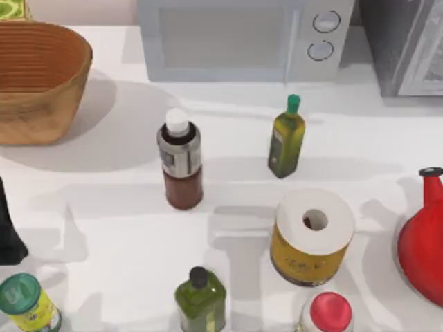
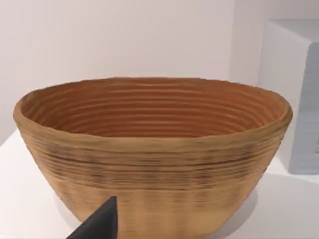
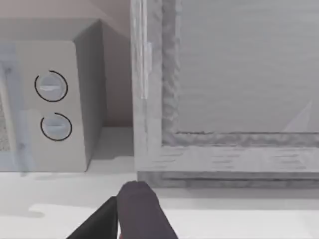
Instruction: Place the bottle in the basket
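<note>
I cannot tell how either gripper's jaws stand. The left arm (image 1: 8,228) sits at the frame's left edge. The bottle (image 1: 181,159) stands upright, centre-left, free of both arms, well apart from the basket (image 1: 38,79) at upper left.

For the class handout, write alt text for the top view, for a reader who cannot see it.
The bottle stands upright mid-table, apart from the basket at the far left corner. Around it stand an olive bottle, a paper roll, a squat green bottle and a microwave.
</note>
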Action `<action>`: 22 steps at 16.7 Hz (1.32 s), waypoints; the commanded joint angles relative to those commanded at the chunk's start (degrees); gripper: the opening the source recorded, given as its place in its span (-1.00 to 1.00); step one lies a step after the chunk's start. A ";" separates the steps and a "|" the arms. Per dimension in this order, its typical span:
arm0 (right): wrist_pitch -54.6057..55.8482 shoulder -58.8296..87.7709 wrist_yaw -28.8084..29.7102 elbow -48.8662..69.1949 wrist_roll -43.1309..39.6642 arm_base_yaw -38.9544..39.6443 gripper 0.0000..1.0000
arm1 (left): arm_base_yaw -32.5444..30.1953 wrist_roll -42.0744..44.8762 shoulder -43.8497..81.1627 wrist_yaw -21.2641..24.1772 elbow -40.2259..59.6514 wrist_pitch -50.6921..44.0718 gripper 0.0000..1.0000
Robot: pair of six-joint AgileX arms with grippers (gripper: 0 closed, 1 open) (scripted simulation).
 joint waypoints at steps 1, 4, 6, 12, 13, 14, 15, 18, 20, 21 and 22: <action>0.00 0.00 0.00 0.00 0.00 0.00 1.00 | 0.00 0.00 0.00 0.00 0.00 0.00 1.00; 0.00 0.00 0.00 0.00 0.00 0.00 1.00 | 0.22 0.66 1.54 1.40 1.62 1.71 1.00; 0.00 0.00 0.00 0.00 0.00 0.00 1.00 | 0.78 1.88 5.39 3.89 4.59 5.77 1.00; 0.00 0.00 0.00 0.00 0.00 0.00 1.00 | 1.98 5.66 31.06 14.30 14.09 29.69 1.00; 0.00 0.00 0.00 0.00 0.00 0.00 1.00 | 1.83 5.99 37.18 16.04 15.26 34.78 1.00; 0.00 0.00 0.00 0.00 0.00 0.00 1.00 | 1.53 6.22 43.61 17.71 16.31 40.03 1.00; 0.00 0.00 0.00 0.00 0.00 0.00 1.00 | 1.05 6.36 50.19 19.33 17.27 45.32 1.00; 0.00 0.00 0.00 0.00 0.00 0.00 1.00 | -1.40 6.38 69.81 23.86 19.64 60.70 1.00; 0.00 0.00 0.00 0.00 0.00 0.00 1.00 | -3.82 6.12 81.91 26.27 20.37 69.59 1.00; 0.00 0.00 0.00 0.00 0.00 0.00 1.00 | -5.22 5.94 87.23 27.25 20.38 73.45 1.00; 0.00 0.00 0.00 0.00 0.00 0.00 1.00 | -6.72 5.73 92.06 28.09 20.17 76.85 1.00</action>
